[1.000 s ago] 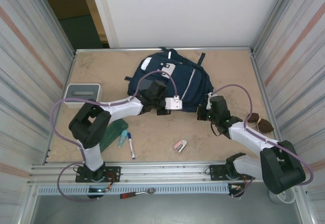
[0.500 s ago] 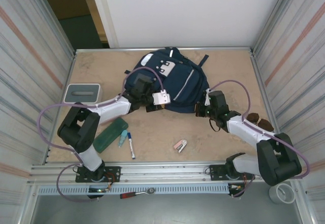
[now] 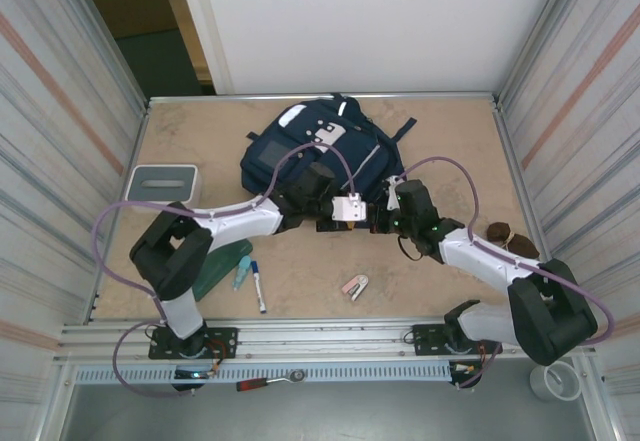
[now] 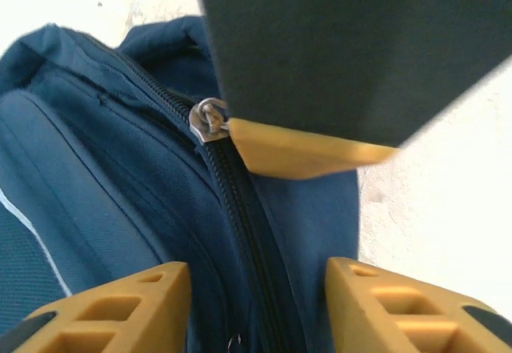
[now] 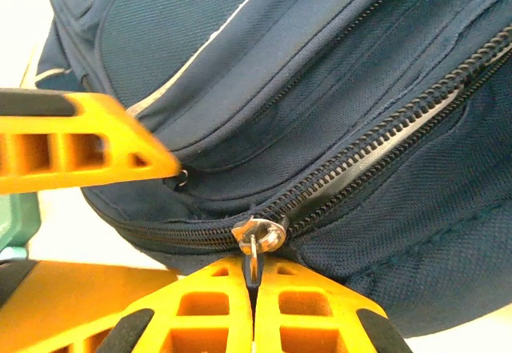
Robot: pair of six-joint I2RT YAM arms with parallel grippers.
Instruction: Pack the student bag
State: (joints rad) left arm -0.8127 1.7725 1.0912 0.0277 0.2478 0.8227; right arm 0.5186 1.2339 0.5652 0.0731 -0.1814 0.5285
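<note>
The student bag (image 3: 318, 153), a navy backpack, lies flat at the middle back of the table. In the right wrist view my right gripper (image 5: 254, 279) is shut on the metal zipper pull (image 5: 258, 237) of the main zip, at the bag's (image 5: 320, 65) near edge. The track right of the pull is parted. My left gripper (image 4: 258, 309) is open, its fingers (image 4: 120, 309) straddling the bag's (image 4: 96, 209) zipped seam without pinching it. From above, the left gripper (image 3: 358, 225) and the right gripper (image 3: 378, 221) nearly meet at the bag's front rim.
A grey-white box (image 3: 163, 181) stands at the left. A green case (image 3: 222, 266), a marker (image 3: 258, 286) and a small pink-white item (image 3: 354, 286) lie near the front. A brown object (image 3: 508, 239) sits by the right wall.
My left gripper has opened and moved right along the bag's near edge. The right gripper has pulled the zipper pull leftward, and the bag has shifted left.
</note>
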